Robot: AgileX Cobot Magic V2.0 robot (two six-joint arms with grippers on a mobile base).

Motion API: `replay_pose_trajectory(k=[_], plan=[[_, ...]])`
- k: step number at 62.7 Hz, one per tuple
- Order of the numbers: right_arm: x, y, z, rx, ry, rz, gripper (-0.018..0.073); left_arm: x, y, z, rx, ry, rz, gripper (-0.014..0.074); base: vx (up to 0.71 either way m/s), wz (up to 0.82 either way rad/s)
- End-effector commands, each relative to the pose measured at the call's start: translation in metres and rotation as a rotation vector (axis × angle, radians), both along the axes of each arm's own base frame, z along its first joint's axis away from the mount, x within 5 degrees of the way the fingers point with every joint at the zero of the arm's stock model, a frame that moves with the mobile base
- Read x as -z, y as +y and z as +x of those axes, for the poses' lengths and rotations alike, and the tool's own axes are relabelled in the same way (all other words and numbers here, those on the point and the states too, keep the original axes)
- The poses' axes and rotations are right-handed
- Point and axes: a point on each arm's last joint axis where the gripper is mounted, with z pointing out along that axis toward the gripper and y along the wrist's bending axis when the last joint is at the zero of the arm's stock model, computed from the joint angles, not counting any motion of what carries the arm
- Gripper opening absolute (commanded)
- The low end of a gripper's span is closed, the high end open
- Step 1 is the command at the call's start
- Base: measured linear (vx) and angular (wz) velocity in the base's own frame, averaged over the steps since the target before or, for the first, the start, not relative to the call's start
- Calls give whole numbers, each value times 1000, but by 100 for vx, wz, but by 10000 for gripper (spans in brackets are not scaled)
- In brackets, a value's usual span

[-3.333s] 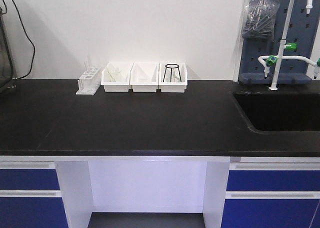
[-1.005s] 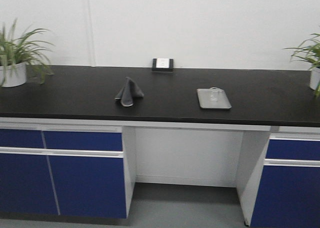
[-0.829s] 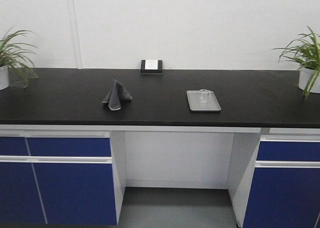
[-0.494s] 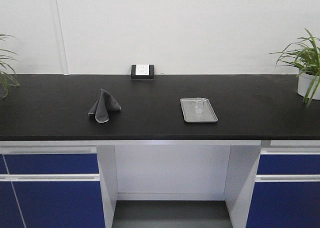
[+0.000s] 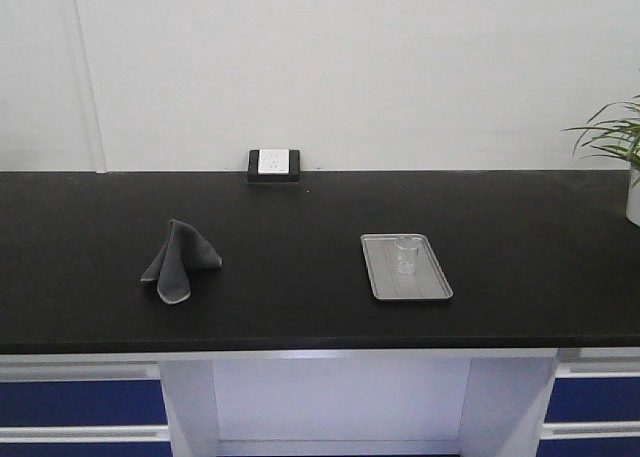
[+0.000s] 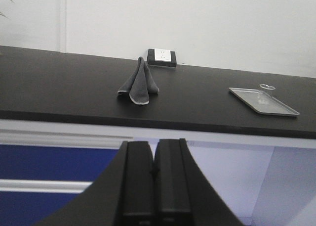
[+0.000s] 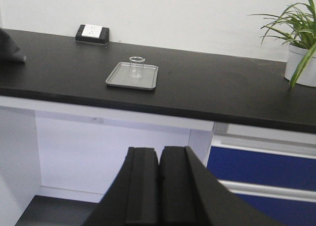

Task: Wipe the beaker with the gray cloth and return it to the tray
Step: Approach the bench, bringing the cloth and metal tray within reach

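Note:
The gray cloth (image 5: 178,262) lies bunched on the black counter, left of centre; it also shows in the left wrist view (image 6: 138,82). The small clear beaker (image 5: 405,254) stands upright on the silver tray (image 5: 428,284) right of centre, also seen in the right wrist view as beaker (image 7: 136,66) on tray (image 7: 121,77). My left gripper (image 6: 154,152) is shut and empty, below and in front of the counter edge. My right gripper (image 7: 159,159) is shut and empty, also low in front of the counter. Neither gripper shows in the front view.
A black wall socket box (image 5: 273,165) sits at the back of the counter. A potted plant (image 7: 299,43) stands at the far right. Blue cabinet drawers (image 7: 261,169) flank an open knee space below the counter edge.
The view has moved from another bench with a sink to this counter and has come closer. The cloth, beaker and tray lie as before.

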Motion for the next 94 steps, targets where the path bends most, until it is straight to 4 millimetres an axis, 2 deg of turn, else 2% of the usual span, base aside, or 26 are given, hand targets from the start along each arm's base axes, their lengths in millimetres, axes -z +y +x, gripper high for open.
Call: replay_pose_trajectory(k=[1,56,94], plan=[[-6,1,0,-12,-87,-8,-11,2,0,-1,1,-75,-8,-6,42,-4],[-6,1,0,-12,-87,-8,-11,2,0,-1,1,-75,-8,-6,42,0],[-6,1,0,-12,-87,-8,-11,2,0,-1,1,-75,-8,-6,22,1]])
